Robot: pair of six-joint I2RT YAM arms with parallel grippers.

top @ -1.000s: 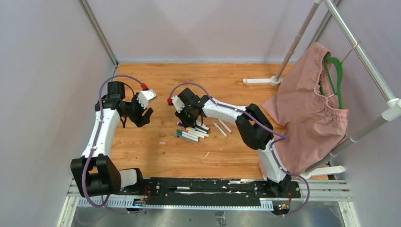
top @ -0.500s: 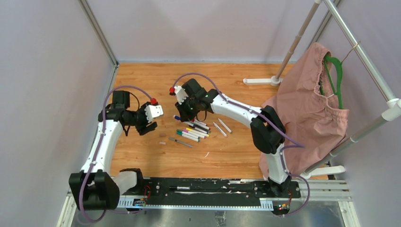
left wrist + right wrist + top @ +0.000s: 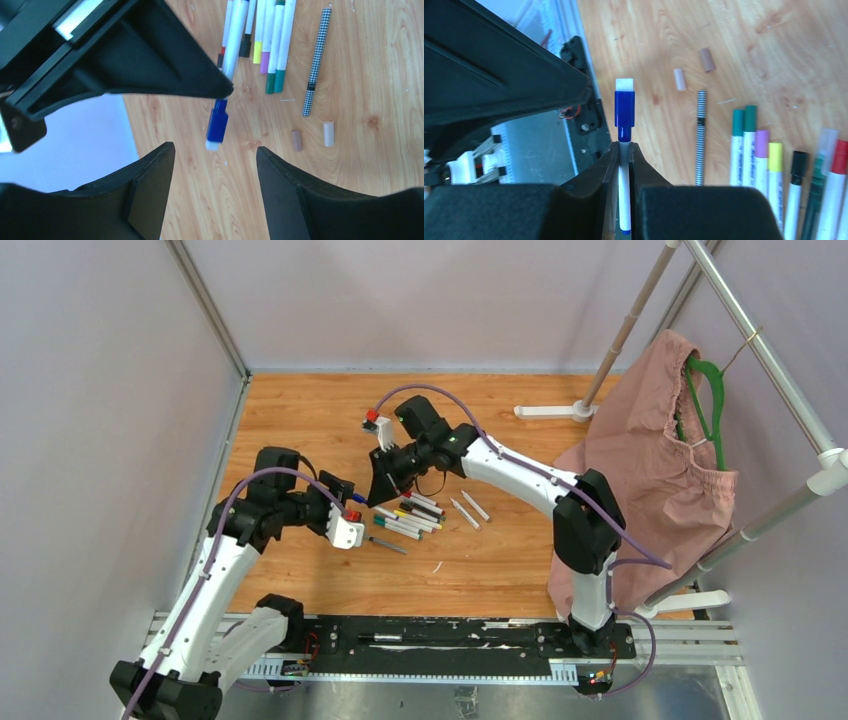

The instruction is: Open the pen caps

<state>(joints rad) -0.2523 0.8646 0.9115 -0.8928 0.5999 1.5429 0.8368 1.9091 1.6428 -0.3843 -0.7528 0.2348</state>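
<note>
A: Room for L gripper (image 3: 215,156)?
B: Gap btw its fingers (image 3: 150,185) is free; blue cap (image 3: 217,122) just ahead. R gripper (image 3: 624,147), clamping that pen (image 3: 624,210), crowds in above.
A: Table (image 3: 300,410)?
B: Pen row (image 3: 410,515), 2 loose caps (image 3: 328,134) nearby; far-left wood bare.

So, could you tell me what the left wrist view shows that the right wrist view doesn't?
Only the left wrist: that the left gripper is open, its gap facing the pen's end. Only the right wrist: the metal base rail. Both: the right gripper shut on the blue-capped pen, the checkered pen, two loose caps.
</note>
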